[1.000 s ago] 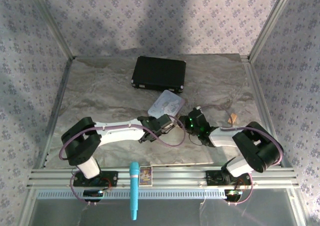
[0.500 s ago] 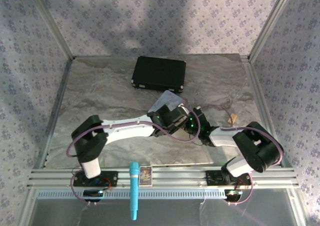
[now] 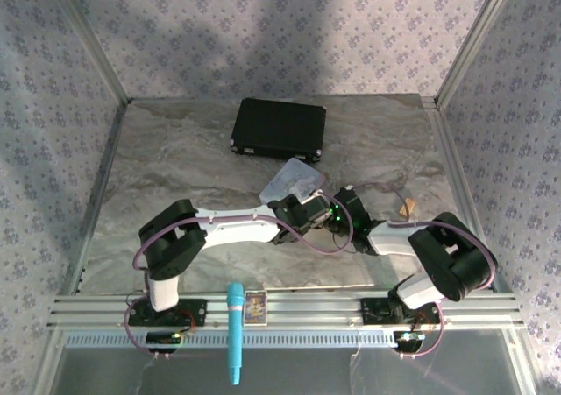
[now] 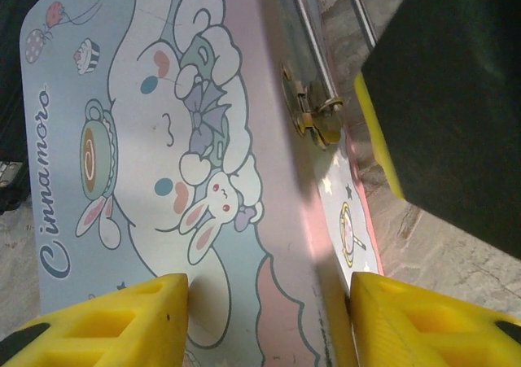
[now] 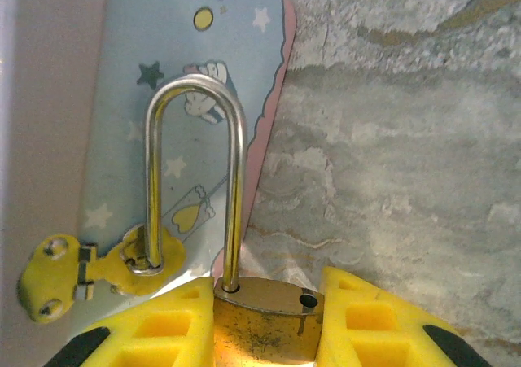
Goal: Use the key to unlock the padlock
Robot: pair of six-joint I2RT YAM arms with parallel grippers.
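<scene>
The padlock (image 5: pixel 264 322) was gold-brown with a shiny silver loop. The tin (image 4: pixel 130 82) was pale blue and pink with a white cartoon bunny, or maybe a puppy. At the upper middle, the case (image 3: pixel 279 129) was black. The table (image 3: pixel 175 176) was grey and swirly.

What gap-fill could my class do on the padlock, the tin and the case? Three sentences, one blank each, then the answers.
1. The right gripper grips the ___ by its body.
2. Its shackle passes through the ___ hasp on the tin.
3. The case beyond the tin is ___.
Missing words: padlock; yellow; black.
</scene>
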